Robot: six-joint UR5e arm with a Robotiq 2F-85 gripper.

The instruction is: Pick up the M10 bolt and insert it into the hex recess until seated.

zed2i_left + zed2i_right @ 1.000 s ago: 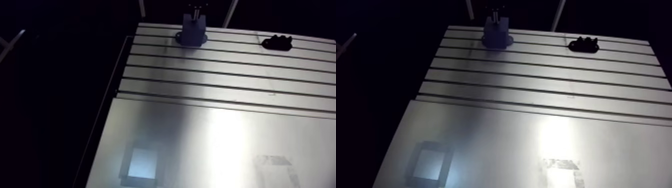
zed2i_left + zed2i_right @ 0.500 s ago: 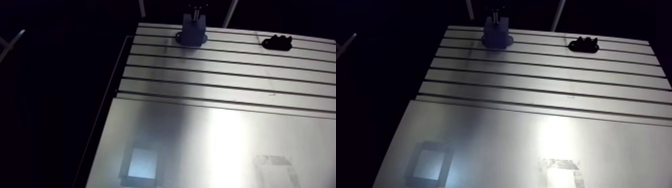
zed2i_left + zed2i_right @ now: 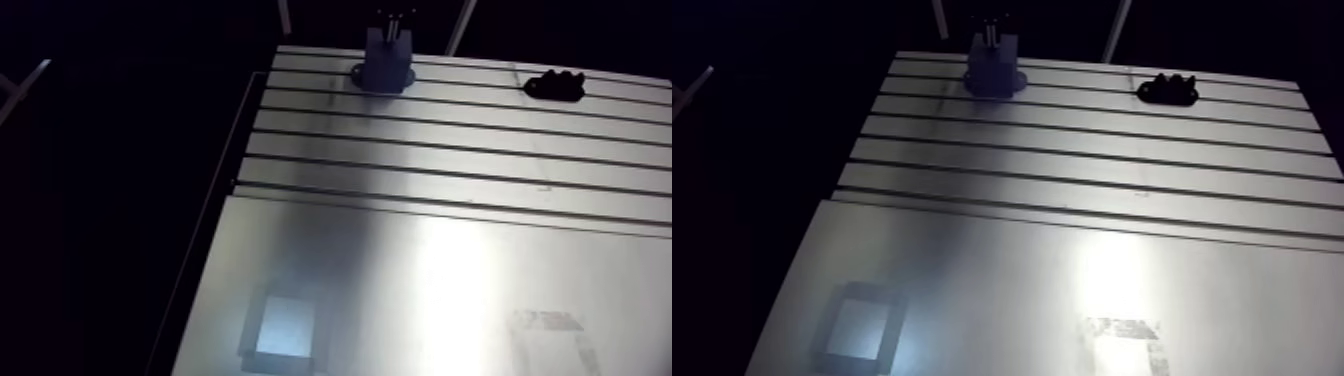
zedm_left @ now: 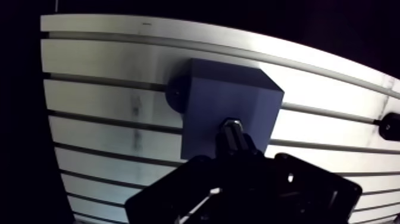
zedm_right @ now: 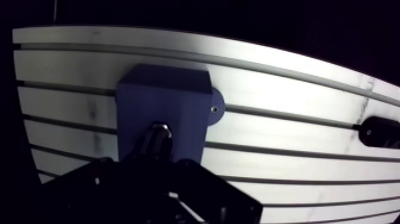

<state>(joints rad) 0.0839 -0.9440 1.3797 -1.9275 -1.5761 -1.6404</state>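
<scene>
Pincer (image 4: 237, 148) state: cannot tell; it shows only as a dark silhouette. Wrist view: M10 bolt (image 4: 233, 127) sits just ahead of the pincer, end-on, at the top face of the blue block (image 4: 229, 101) on the desk (image 4: 107, 65). Risk: misaligned head flats would jam on the recess edge under force. Arm view alone shows the shank side-on and upright; recess hidden in both.

Blue block (image 3: 387, 62), black part (image 3: 553, 86), slotted table (image 3: 450, 200)

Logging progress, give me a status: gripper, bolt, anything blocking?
Gripper over the blue block, grip unreadable. Bolt at block's top face, seating not visible. Black part lies well aside, nothing blocking.
</scene>
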